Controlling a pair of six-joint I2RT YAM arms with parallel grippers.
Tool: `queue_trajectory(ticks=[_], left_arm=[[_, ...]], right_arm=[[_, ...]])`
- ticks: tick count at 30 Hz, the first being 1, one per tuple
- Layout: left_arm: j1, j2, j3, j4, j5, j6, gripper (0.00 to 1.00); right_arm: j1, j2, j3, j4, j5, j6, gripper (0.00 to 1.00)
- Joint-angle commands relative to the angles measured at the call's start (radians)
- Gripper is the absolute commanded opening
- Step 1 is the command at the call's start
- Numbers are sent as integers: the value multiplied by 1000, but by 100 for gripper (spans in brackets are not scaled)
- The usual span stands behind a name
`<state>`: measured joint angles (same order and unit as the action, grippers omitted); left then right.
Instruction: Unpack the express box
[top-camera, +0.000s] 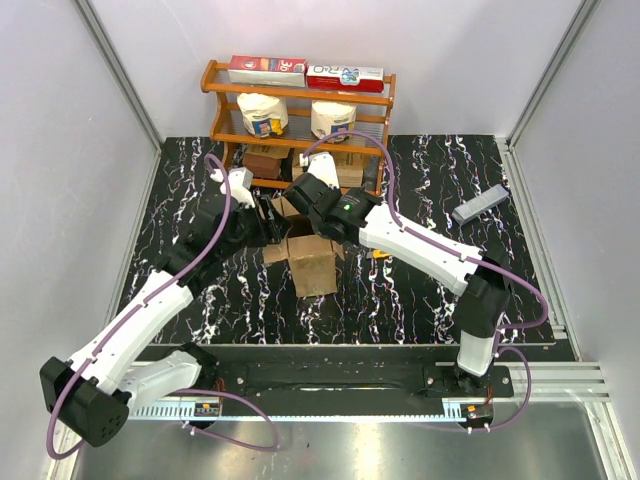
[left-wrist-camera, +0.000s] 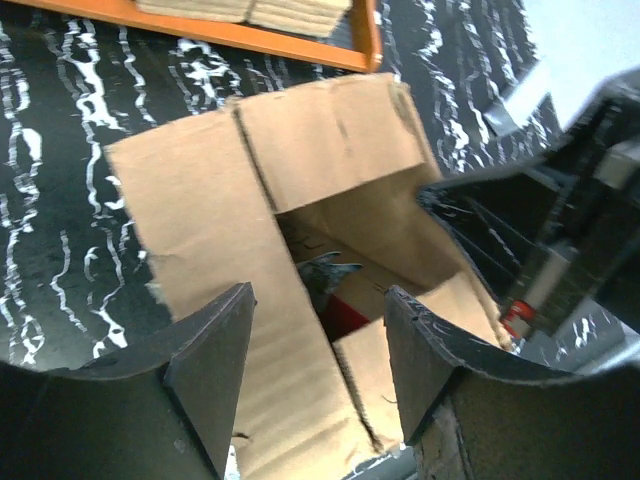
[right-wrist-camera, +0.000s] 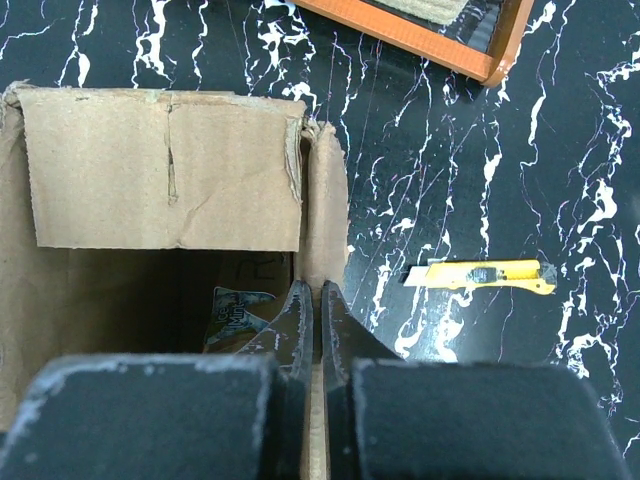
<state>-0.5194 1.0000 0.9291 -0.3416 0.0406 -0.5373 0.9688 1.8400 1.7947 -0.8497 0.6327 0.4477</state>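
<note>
From above, the express box stands open at the middle of the black marbled table, just in front of a wooden shelf. The left arm and right arm both reach in over the box's top. A grey bar lies well apart to the right.

At the left wrist, the left gripper hangs over the box with its jaws part open and the box's cardboard edge showing between them. The side flaps are folded outward, the front and back flaps inward. A red packet shows at the bottom of the box beside a dark, crumpled item too dim to make out.

At the right wrist, the right gripper sits at the box's right-hand wall. Its jaws are pressed almost together with a thin sliver of cardboard between them, so it appears to be pinching the wall's edge. A bluish printed packet lies inside. A yellow utility knife rests on the table near the box, clear of it.
</note>
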Motion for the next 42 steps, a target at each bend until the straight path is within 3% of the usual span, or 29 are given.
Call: queue_trajectory(ticks=[1, 5, 9, 18, 24, 32, 34, 35, 38, 42], left_arm=[[-10, -9, -7, -45, -205, -23, 61], [-11, -31, -42, -22, -220, -18, 66], [-11, 8, -62, 45, -119, -23, 67], [-11, 103, -26, 105, -67, -30, 59], [-11, 155, 4, 105, -47, -20, 44], [-11, 180, 37, 69, -24, 68, 16], [-11, 181, 54, 52, -16, 114, 13], [-11, 184, 60, 44, -13, 129, 11], [-11, 195, 83, 13, 7, 186, 3], [-11, 198, 102, -10, 50, 258, 0]], right_arm=[[11, -2, -14, 15, 5, 31, 0], [11, -1, -18, 15, 4, 37, 0], [11, -1, -18, 17, -10, 37, 0], [11, -5, -35, 37, -44, 40, 0], [10, -5, -44, 47, -76, 42, 0], [11, -47, -46, 49, -111, 34, 0], [10, -74, -41, 49, -111, 22, 7], [10, -88, -41, 49, -110, 14, 20], [4, -143, -40, 60, -123, -26, 42], [-5, -266, -66, 109, -149, -98, 41]])
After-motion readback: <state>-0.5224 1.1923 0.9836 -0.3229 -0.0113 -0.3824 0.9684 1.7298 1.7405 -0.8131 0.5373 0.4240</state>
